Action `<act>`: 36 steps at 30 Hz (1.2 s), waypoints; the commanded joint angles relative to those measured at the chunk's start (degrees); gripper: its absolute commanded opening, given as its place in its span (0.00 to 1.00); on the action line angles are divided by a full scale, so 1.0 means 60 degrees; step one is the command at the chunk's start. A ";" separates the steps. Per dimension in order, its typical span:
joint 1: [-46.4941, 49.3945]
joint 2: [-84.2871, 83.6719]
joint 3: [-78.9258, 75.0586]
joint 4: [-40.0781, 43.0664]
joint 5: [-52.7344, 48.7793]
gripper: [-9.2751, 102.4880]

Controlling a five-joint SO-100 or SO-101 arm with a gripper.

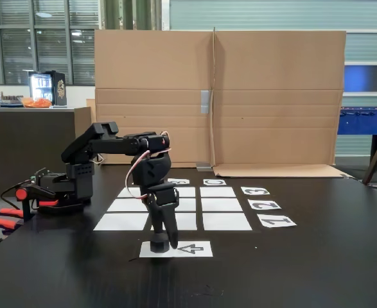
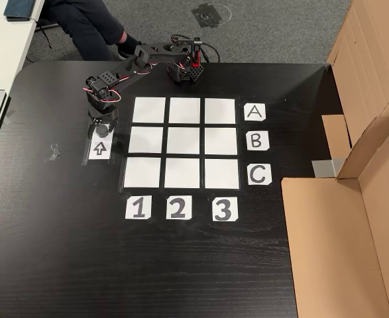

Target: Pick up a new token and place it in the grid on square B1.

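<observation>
Black matte token (image 1: 159, 244), short cylinder, sits on arrow sheet (image 1: 194, 249) w/ my hand (image 1: 163, 241) down at it; can't tell if fingers grip. Grid (image 1: 223, 205) behind, no pucks on it. Other view, top-down: token (image 2: 99, 127) above the arrow, square B1 (image 2: 146, 140) bare, labels readable.

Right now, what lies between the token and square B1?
In the other view, one of my gripper's fingers and then bare black table separate the token on the arrow sheet from square B1.
</observation>
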 commanded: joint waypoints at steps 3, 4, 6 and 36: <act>-0.0059 0.0103 -0.0381 -0.0073 0.0249 0.35; -0.0044 0.0117 -0.0381 -0.0073 0.0278 0.35; -0.0015 0.0132 -0.0381 -0.0073 0.0352 0.35; 0.0527 0.0234 -0.0293 0.0117 0.1655 0.31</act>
